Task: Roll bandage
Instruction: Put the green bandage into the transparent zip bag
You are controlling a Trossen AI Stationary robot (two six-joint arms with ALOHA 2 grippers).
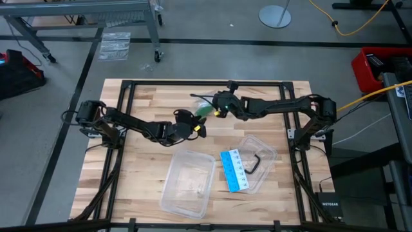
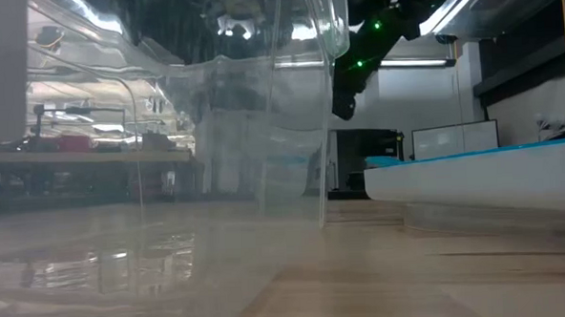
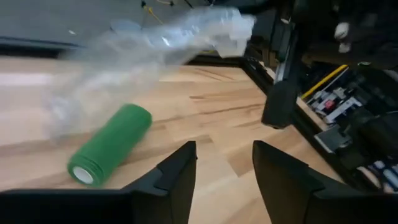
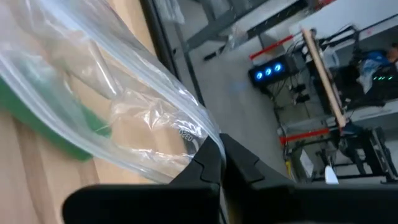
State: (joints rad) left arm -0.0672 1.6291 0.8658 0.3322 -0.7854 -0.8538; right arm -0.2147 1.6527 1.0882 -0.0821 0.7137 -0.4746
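Observation:
The bandage point(image 3: 112, 144) is a dark green roll lying on its side on the wooden table; in the high view it point(image 1: 205, 111) shows between the two grippers. My left gripper point(image 3: 224, 165) stands open just near of it, with nothing between its fingers. My right gripper point(image 4: 217, 158) is shut on the crumpled clear plastic wrapper point(image 3: 155, 50), which hangs over the roll. In the right wrist view the bandage point(image 4: 43, 121) shows green through the plastic. My right gripper pinches a crumpled edge of the clear wrapper point(image 4: 186, 140) between its two shut fingers. It comes in slanting down from the table's right. The wrapper spreads out from the fingertips, lifted above the table over the bandage; whether its lower end touches the roll I cannot tell.
A clear plastic tub point(image 1: 187, 183) lies near the front edge and fills the low view point(image 2: 262, 131). A second clear tray point(image 1: 261, 154) to its right holds a blue-and-white card point(image 1: 234, 171) and a black hook point(image 1: 254, 162). A black frame point(image 1: 129, 84) rims the table.

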